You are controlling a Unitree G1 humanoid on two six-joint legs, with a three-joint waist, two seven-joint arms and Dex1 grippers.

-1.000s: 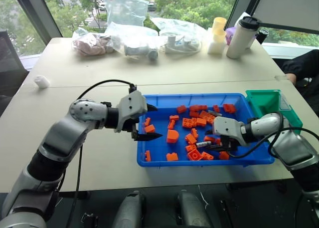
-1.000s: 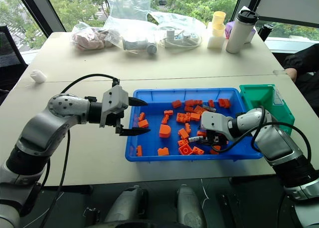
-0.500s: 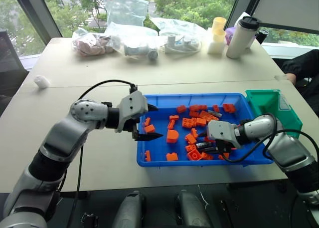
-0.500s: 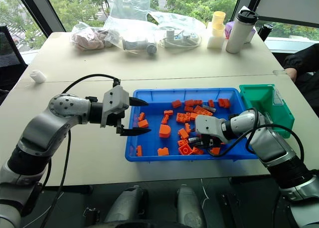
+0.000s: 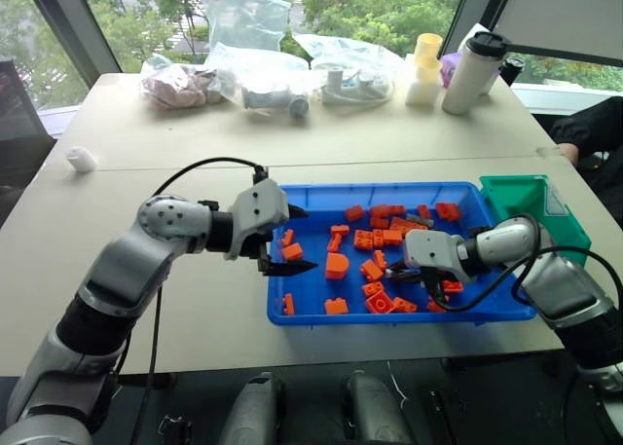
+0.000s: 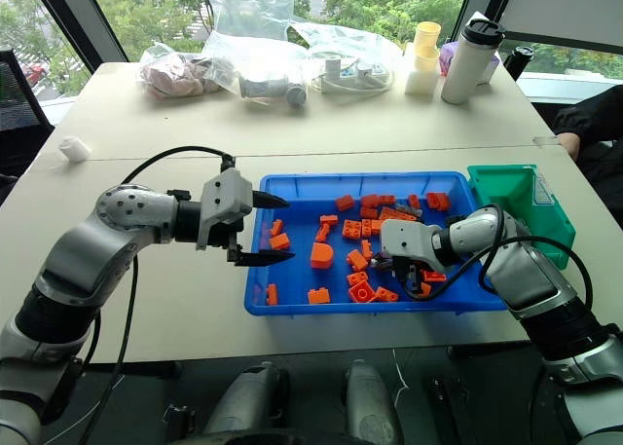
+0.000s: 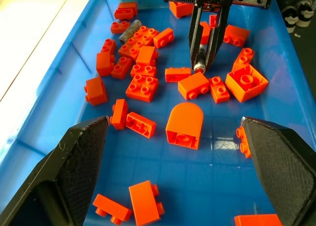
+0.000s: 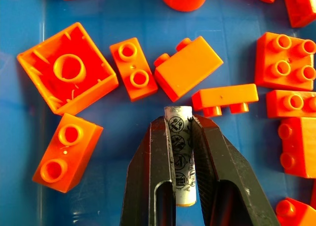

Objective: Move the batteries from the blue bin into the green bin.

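Observation:
The blue bin point(image 5: 310, 291) lies on the table before me, strewn with orange bricks. My right gripper point(image 8: 178, 118) is low inside its right half, shut on a slim grey-silver battery point(image 8: 178, 137) that lies lengthwise between the fingers. From the left wrist view the same right gripper point(image 7: 203, 63) points down with the battery point(image 7: 199, 64) at its tips. Another battery point(image 7: 129, 30) lies among bricks near the bin's far wall. My left gripper point(image 5: 298, 239) hovers open over the bin's left end, holding nothing. The green bin point(image 5: 531, 203) stands against the blue bin's right end.
Orange toy bricks point(image 5: 375, 239) crowd the blue bin around the held battery. Clear plastic bags point(image 5: 263, 80), yellow cups point(image 5: 425, 67) and a white bottle point(image 5: 472, 72) line the table's far side. A person's dark sleeve point(image 5: 594, 126) shows at the right edge.
My right gripper's fingers have closed onto the battery among the bricks. The left arm has stayed where it was.

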